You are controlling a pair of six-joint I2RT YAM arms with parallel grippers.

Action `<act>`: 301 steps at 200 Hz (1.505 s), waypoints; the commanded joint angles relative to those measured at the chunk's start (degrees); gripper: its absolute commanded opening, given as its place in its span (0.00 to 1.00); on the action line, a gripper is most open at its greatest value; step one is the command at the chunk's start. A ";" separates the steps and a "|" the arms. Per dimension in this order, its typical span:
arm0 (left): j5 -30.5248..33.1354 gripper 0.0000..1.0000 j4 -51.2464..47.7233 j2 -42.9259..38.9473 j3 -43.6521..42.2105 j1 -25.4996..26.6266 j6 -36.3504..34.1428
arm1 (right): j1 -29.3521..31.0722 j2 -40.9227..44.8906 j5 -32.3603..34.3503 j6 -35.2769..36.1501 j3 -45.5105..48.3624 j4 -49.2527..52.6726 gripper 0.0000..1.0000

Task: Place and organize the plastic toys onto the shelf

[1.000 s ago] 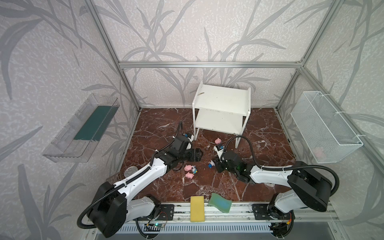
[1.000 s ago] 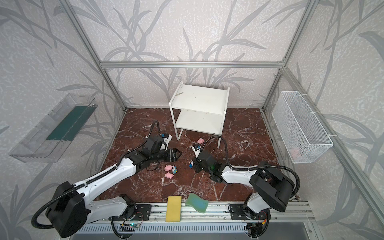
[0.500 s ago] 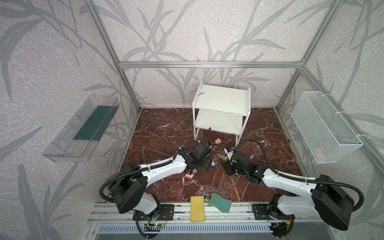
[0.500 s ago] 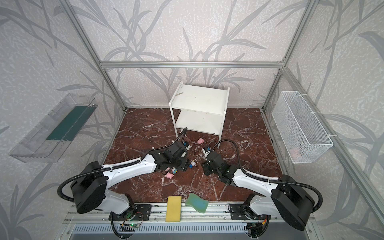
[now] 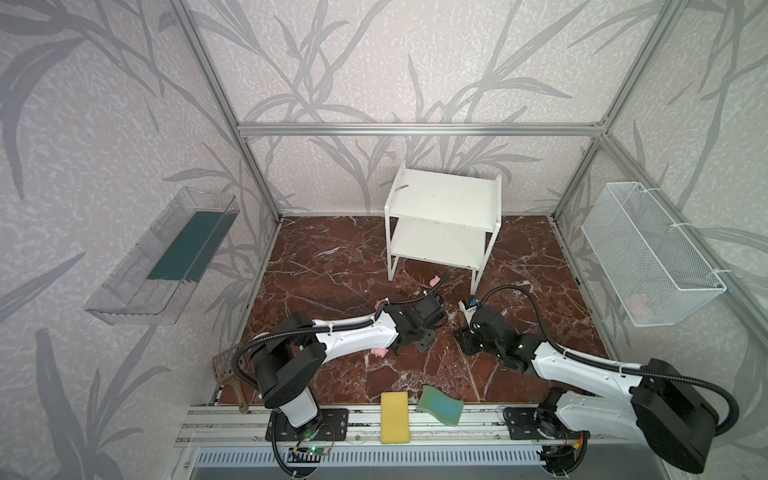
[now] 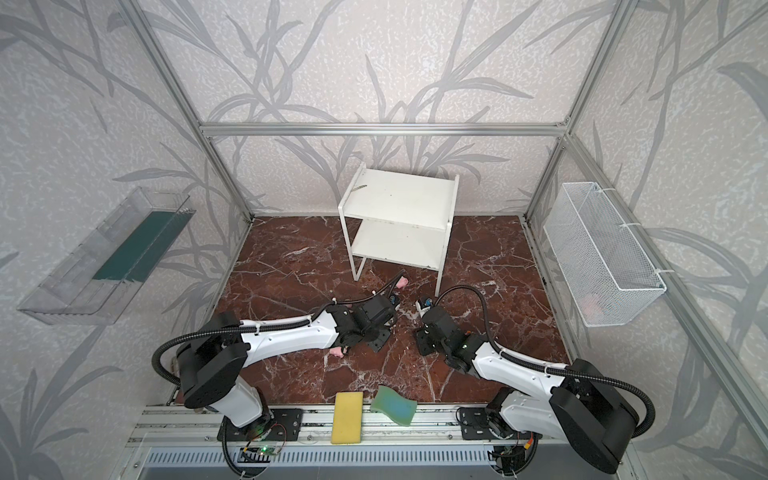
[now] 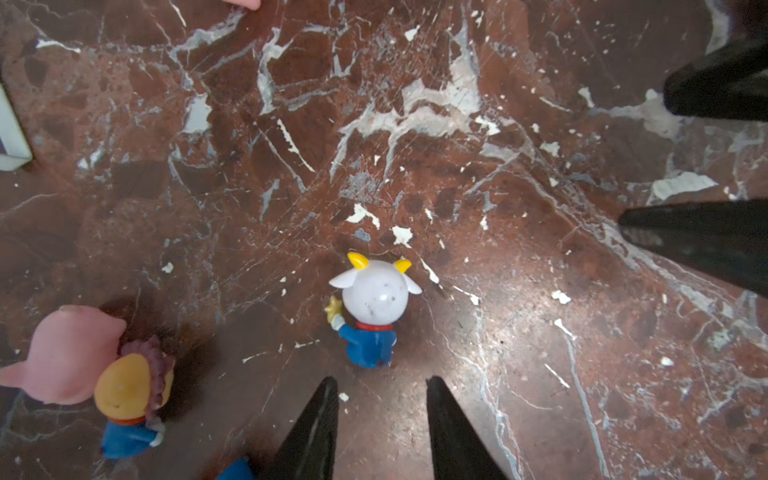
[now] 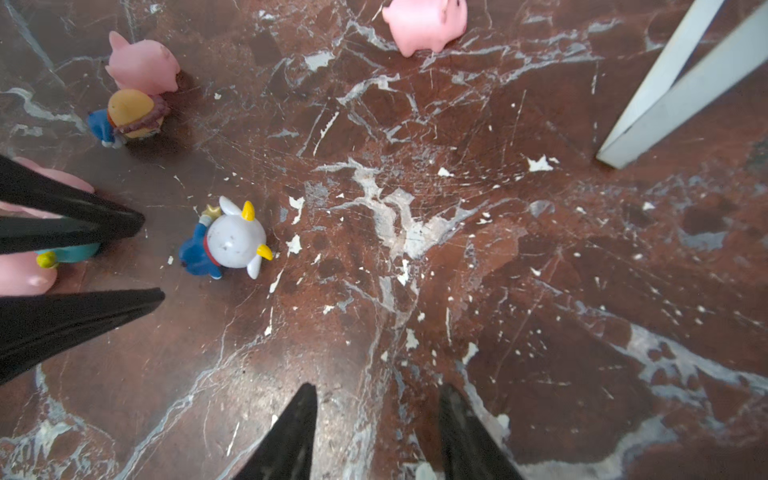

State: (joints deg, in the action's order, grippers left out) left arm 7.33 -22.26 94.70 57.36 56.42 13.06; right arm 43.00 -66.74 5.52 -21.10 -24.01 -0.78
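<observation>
Down on the marble floor (image 7: pixel 457 166), left gripper (image 7: pixel 381 379) and right gripper (image 8: pixel 377 386) both hang half-open, empty, and left's gap looks wide enough to fit the goat figurine (image 7: pixel 376 305).

A: Where is the small white two-tier shelf (image 5: pixel 444 199) found?
B: Upright, at the back of the red marble floor (image 5: pixel 332 266).
A: And the toys?
B: On that floor: a white-headed goat figurine (image 7: pixel 374 307) in blue is seen lying down; an orange-headed figurine (image 7: pixel 129 390) is pressed against a rounded pink pig (image 7: pixel 66 353).
</observation>
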 commanded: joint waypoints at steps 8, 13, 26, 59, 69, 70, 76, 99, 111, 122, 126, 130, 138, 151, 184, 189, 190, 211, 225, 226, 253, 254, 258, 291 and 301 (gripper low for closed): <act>0.79 0.39 0.52 2.50 0.42 0.18 -2.05 | -0.63 1.52 0.72 0.00 0.81 0.42 0.49; 0.93 0.39 0.62 2.90 0.60 0.18 -2.11 | -0.64 1.60 0.72 0.07 0.88 0.48 0.49; 1.37 0.41 1.05 3.82 0.89 0.18 -1.88 | -0.72 1.83 0.72 0.11 1.03 0.42 0.49; 2.19 0.43 1.83 6.96 2.08 0.18 -1.93 | -0.82 2.96 0.90 0.30 1.33 0.78 0.49; 2.63 0.44 1.86 7.73 2.40 0.17 -1.99 | -0.82 3.34 0.90 0.33 1.57 0.71 0.49; 2.66 0.45 1.91 7.85 2.40 0.18 -2.07 | -0.82 3.36 0.90 0.30 1.59 0.70 0.49; 3.05 0.45 2.16 8.09 2.40 0.09 -2.09 | -0.82 3.52 0.90 0.36 1.75 0.53 0.49; 4.53 0.48 2.95 8.77 2.40 -0.04 -2.18 | -0.90 3.42 0.72 0.53 1.95 -0.03 0.49; 5.04 0.48 3.18 9.04 2.24 -0.16 -2.27 | -0.90 3.07 0.64 0.62 1.86 -0.13 0.50; 4.63 0.47 3.52 9.14 2.14 -0.41 -2.57 | -0.90 2.85 0.50 0.70 1.78 -0.36 0.49; 4.35 0.46 3.66 9.23 2.06 -0.48 -2.72 | -0.90 2.75 0.41 0.67 1.77 -0.34 0.50; 4.10 0.45 3.71 9.25 1.98 -0.48 -2.86 | -0.90 2.71 0.37 0.77 1.76 -0.36 0.50; 3.36 0.41 3.85 9.09 1.80 -0.69 -3.09 | -0.90 2.67 0.24 0.85 1.77 -0.48 0.50; 1.39 0.36 4.69 8.38 1.09 -0.87 -3.66 | -0.90 2.50 0.04 0.94 1.77 -0.71 0.50; -5.86 0.27 6.62 4.91 -1.42 -1.70 -4.50 | -0.90 1.67 -2.23 1.26 2.08 -2.03 0.50; -7.03 0.27 6.84 4.28 -1.90 -1.96 -4.46 | -0.89 1.47 -2.85 1.32 2.17 -2.45 0.50; -7.36 0.27 6.86 4.14 -1.99 -1.99 -4.50 | -0.90 1.41 -3.00 1.37 2.19 -2.60 0.49; -12.08 0.24 7.66 2.07 -3.63 -3.21 -4.04 | -1.25 -0.33 -5.99 1.08 2.17 -4.29 0.49; -12.55 0.22 7.60 0.80 -4.53 -3.63 -3.85 | -1.26 -1.34 -6.74 0.74 1.80 -4.41 0.49; -12.54 0.21 7.59 0.78 -4.58 -3.66 -3.88 | -1.26 -1.40 -6.74 0.73 1.79 -4.41 0.49; -6.98 0.17 6.55 -0.98 -5.76 -3.61 -2.99 | -1.35 -1.12 -6.18 0.78 1.69 -4.42 0.49; -6.76 0.17 6.54 -1.04 -5.81 -3.60 -2.93 | -1.35 -1.12 -6.18 0.78 1.69 -4.42 0.49; -5.67 0.16 6.55 -1.31 -6.04 -3.60 -2.91 | -1.30 -0.99 -6.06 0.82 1.73 -4.34 0.49; 6.91 0.09 6.34 -2.78 -7.12 -3.22 -1.39 | -1.34 -0.43 -5.06 1.19 1.42 -3.36 0.49; 12.04 0.07 5.25 -2.44 -6.67 -2.36 -1.63 | -1.34 -0.17 -4.90 1.05 1.50 -3.27 0.49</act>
State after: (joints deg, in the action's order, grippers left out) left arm 6.46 -15.57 93.58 50.83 53.08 10.94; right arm 41.93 -68.01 -0.05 -20.29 -22.31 -3.86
